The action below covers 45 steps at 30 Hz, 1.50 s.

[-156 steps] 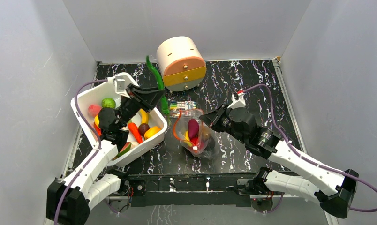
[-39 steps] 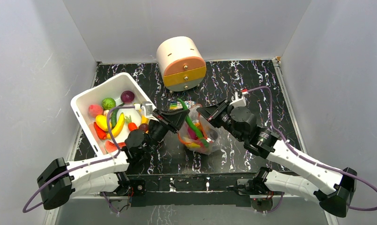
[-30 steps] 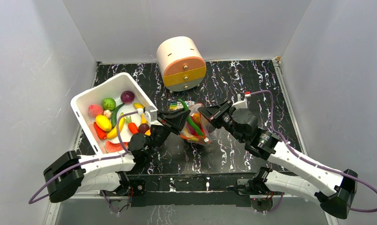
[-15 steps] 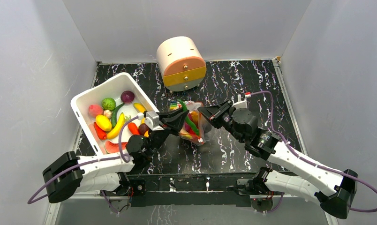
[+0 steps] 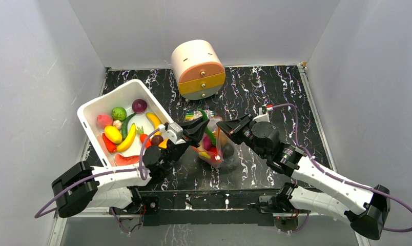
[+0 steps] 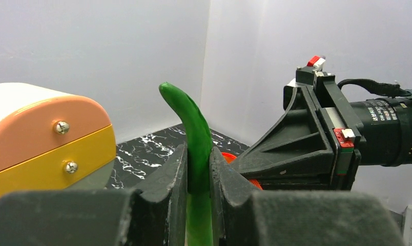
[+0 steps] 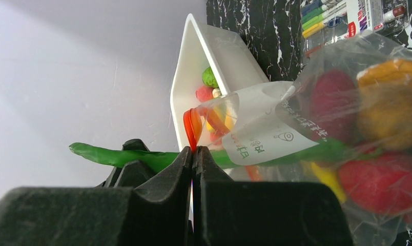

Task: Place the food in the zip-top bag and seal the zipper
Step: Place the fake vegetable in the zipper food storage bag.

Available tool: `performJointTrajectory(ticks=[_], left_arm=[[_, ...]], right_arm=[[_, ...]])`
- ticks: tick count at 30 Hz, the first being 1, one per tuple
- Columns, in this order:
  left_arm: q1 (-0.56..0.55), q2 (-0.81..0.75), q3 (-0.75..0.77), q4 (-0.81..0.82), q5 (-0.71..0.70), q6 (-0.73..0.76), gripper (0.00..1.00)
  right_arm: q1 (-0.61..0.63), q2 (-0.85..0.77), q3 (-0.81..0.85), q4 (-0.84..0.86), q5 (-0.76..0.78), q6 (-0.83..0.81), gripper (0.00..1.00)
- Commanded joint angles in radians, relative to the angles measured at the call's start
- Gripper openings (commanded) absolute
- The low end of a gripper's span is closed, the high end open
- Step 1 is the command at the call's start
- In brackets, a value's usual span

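Observation:
The clear zip-top bag (image 5: 218,148) stands at the table's middle with red, yellow and purple toy food inside; it also shows in the right wrist view (image 7: 357,128). My right gripper (image 5: 227,128) (image 7: 193,151) is shut on the bag's red-orange zipper strip (image 7: 189,128) and holds the mouth up. My left gripper (image 5: 200,126) (image 6: 198,171) is shut on a long green toy vegetable (image 6: 193,128) (image 5: 208,128), whose lower end pokes into the bag's mouth (image 7: 316,152). More toy food lies in the white bin (image 5: 97,105): a yellow banana (image 5: 127,139), a green ball, a purple piece, a watermelon slice.
A round cream drawer box (image 5: 198,68) with orange and yellow fronts stands at the back; its fronts show in the left wrist view (image 6: 45,143). A flat pack of coloured pens (image 5: 198,114) lies just behind the bag. Grey walls enclose the black marbled table (image 5: 275,92).
My left arm carried the green vegetable across to the bag and lowered its end into the mouth. My right gripper kept hold of the zipper strip; the bag shifted slightly.

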Motion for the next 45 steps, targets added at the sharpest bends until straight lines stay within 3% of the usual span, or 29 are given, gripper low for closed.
performJointTrajectory(ticks=[1,7,13,20,25,29,30,31,35,39,45], left_arm=[[-0.004,-0.04,0.019,0.079,-0.006,0.059,0.0],[-0.013,-0.045,-0.001,0.106,0.035,-0.229,0.0],[-0.038,0.022,-0.111,0.25,-0.076,-0.259,0.0],[-0.04,0.084,-0.127,0.307,-0.084,-0.342,0.0],[-0.049,0.061,-0.142,0.222,-0.126,-0.401,0.0],[-0.049,-0.033,-0.095,-0.043,-0.197,-0.458,0.13],[-0.049,-0.061,-0.069,-0.142,-0.201,-0.454,0.18],[-0.049,-0.112,-0.022,-0.332,-0.198,-0.446,0.34],[-0.049,-0.196,0.026,-0.527,-0.197,-0.454,0.51],[-0.049,-0.258,0.142,-0.811,-0.207,-0.454,0.56],[-0.049,-0.304,0.309,-1.184,-0.259,-0.455,0.55]], right_arm=[[0.004,-0.022,0.037,0.063,0.02,0.012,0.0],[0.004,-0.012,0.038,0.086,0.037,0.013,0.0],[0.004,-0.004,0.042,0.123,0.038,0.016,0.0],[0.004,0.002,0.044,0.135,0.036,0.022,0.0],[0.004,0.002,0.049,0.141,0.041,0.014,0.0],[0.004,-0.004,0.051,0.131,0.041,0.002,0.0],[0.004,-0.007,0.048,0.129,0.041,0.002,0.0],[0.004,-0.016,0.036,0.126,0.041,0.002,0.0],[0.003,-0.031,0.019,0.124,0.037,0.003,0.0],[0.004,-0.035,0.021,0.113,0.031,-0.009,0.0],[0.004,-0.069,0.028,0.079,0.048,-0.029,0.0]])
